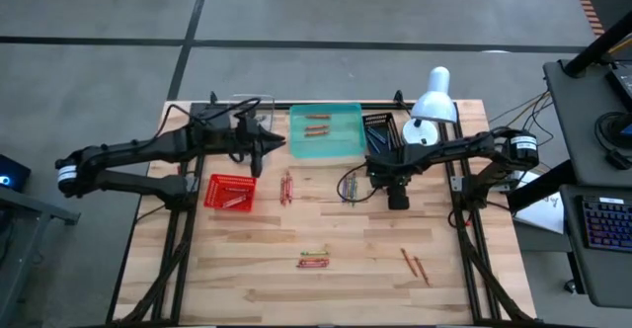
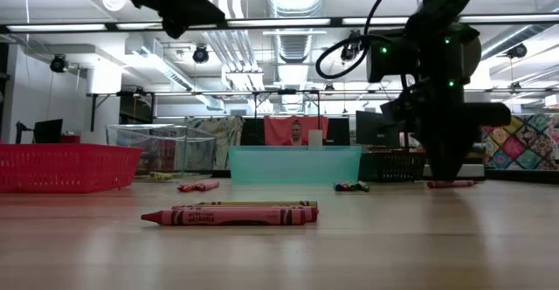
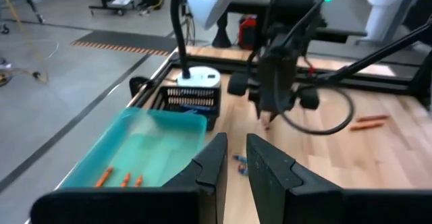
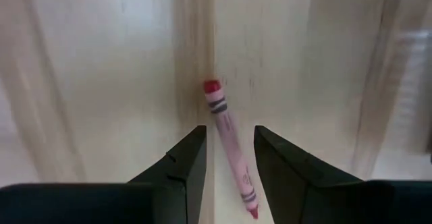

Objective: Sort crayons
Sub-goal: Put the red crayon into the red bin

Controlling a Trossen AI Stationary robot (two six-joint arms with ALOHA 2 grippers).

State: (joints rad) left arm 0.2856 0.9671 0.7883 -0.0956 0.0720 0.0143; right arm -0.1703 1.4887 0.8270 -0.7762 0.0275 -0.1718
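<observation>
While the right gripper (image 4: 226,160) stands over the pale wooden slatted tabletop (image 1: 365,269) with its jaws parted, a thin red wax crayon (image 4: 230,146) is seen lying loose on the wood between the fingertips, gripped by neither. If the jaws were closed off-centre, the round stick could be rolled or flicked aside, and a descent too deep could jam the fingertips into the wood.

The left gripper (image 3: 233,166) is held high beside the translucent teal plastic tray (image 1: 326,133), jaws narrowly apart and empty. Other crayons are scattered about: orange ones in the tray, a red bunch (image 1: 286,187) beside the red mesh basket (image 1: 229,192), a pair (image 1: 314,261) near the front edge.

A white desk lamp stands on the table; beyond the table, grey floor and a workshop with ceiling lights are visible.
</observation>
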